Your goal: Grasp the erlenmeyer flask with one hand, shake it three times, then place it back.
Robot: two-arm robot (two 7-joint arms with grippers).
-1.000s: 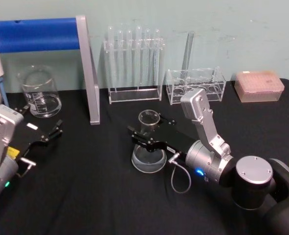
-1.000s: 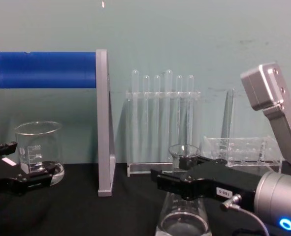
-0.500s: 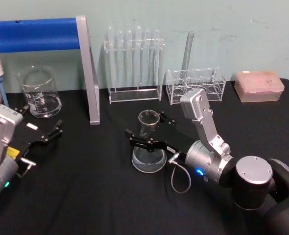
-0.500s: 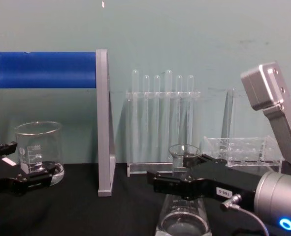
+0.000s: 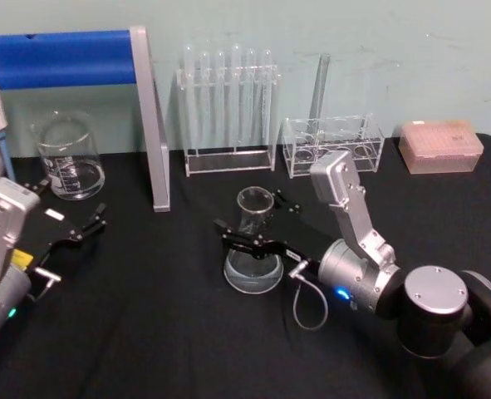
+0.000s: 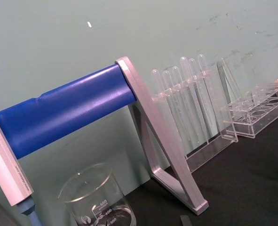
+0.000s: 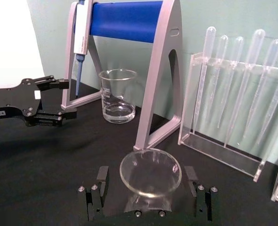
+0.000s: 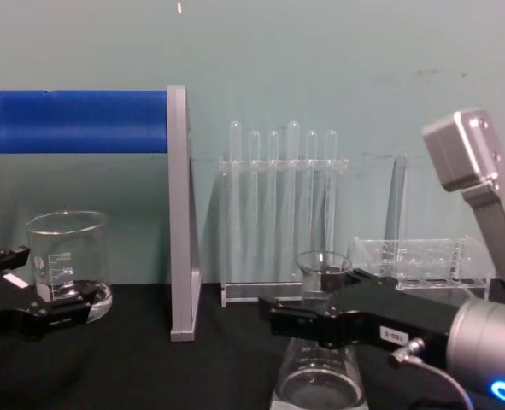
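The black worktop point(image 5: 170, 332) lies bare along its near edge. The blue-barred stand point(image 5: 149, 125) and tube rack point(image 5: 227, 104) line the far edge. The right tool point(image 5: 257, 223) sits mid-worktop, fingers spread wide either side of the flask point(image 5: 252, 245) neck, not touching. The flask stands upright. The left tool point(image 5: 71, 216) rests open at the left edge near the beaker point(image 5: 65, 158).

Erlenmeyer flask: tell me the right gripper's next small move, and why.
Probably pull the right gripper straight back. Its fingers stand open on either side of the clear glass conical erlenmeyer flask's neck, apart from it, and the flask sits upright on the black table.
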